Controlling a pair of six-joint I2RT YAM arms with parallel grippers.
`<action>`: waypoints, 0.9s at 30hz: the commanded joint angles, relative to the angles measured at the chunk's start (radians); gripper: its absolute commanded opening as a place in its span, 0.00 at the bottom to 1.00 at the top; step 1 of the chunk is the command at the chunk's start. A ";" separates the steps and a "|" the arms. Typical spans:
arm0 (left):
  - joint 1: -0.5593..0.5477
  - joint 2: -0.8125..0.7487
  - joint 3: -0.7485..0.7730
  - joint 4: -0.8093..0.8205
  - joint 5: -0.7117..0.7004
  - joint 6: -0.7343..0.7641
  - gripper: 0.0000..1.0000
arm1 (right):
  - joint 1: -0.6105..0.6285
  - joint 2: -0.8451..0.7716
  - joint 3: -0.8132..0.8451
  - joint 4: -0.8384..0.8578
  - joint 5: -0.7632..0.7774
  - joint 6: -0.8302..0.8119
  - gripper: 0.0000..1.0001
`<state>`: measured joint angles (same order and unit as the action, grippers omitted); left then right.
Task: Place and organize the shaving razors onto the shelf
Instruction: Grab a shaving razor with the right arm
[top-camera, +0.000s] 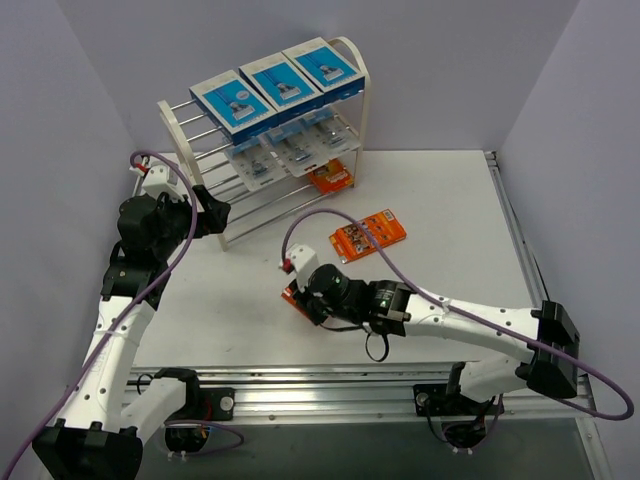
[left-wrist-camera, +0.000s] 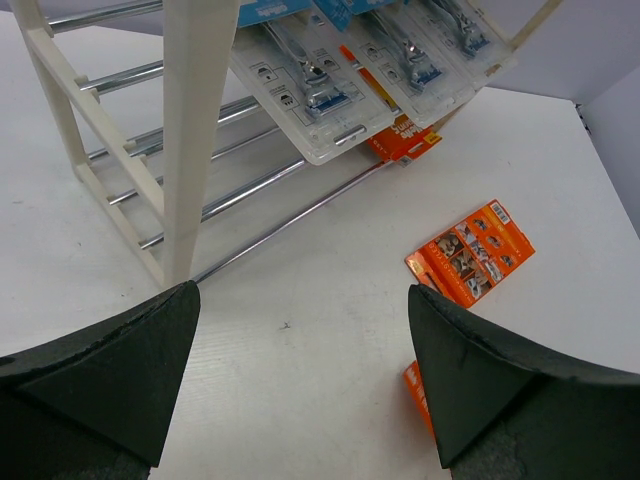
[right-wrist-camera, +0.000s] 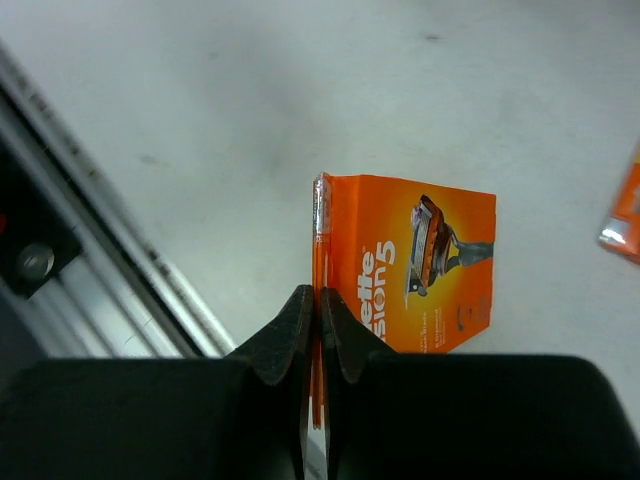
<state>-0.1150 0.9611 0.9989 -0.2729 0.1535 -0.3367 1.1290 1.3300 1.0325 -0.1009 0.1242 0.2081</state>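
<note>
Top view alone gives the whole shelf (top-camera: 364, 110): three blue boxes (top-camera: 279, 82) on the top tier and three clear blister packs (top-camera: 290, 150) on the tier below. The far orange pack (top-camera: 331, 177) sits low at the shelf's right end; whether on rods or tabletop (top-camera: 440, 200) we cannot tell. In that view the right arm covers most of the near orange pack (right-wrist-camera: 420, 265). The right wrist view fills this in: the right end effector (right-wrist-camera: 318, 315) has its fingers pressed together on the pack's thin side edge, printed face up and to their right. An aluminium rail (right-wrist-camera: 110, 260) runs close by. The pack is lifted. The left end effector (left-wrist-camera: 302, 310) is spread wide and holds nothing, just beside the shelf's near end. The middle orange pack (left-wrist-camera: 470, 252) lies flat on the tabletop between the shelf and the gripped pack, apart from both.
</note>
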 joint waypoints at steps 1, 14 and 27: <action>-0.002 -0.015 0.018 0.044 -0.011 0.004 0.94 | 0.089 0.027 0.014 0.067 -0.070 -0.059 0.00; -0.011 -0.007 0.021 0.038 -0.023 0.010 0.94 | 0.239 -0.095 -0.253 0.149 -0.193 -0.157 0.09; -0.015 0.004 0.021 0.040 -0.009 0.007 0.94 | 0.232 -0.097 -0.255 0.026 0.188 0.149 0.47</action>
<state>-0.1257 0.9627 0.9989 -0.2729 0.1364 -0.3355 1.3685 1.2209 0.7662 -0.0048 0.1013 0.2054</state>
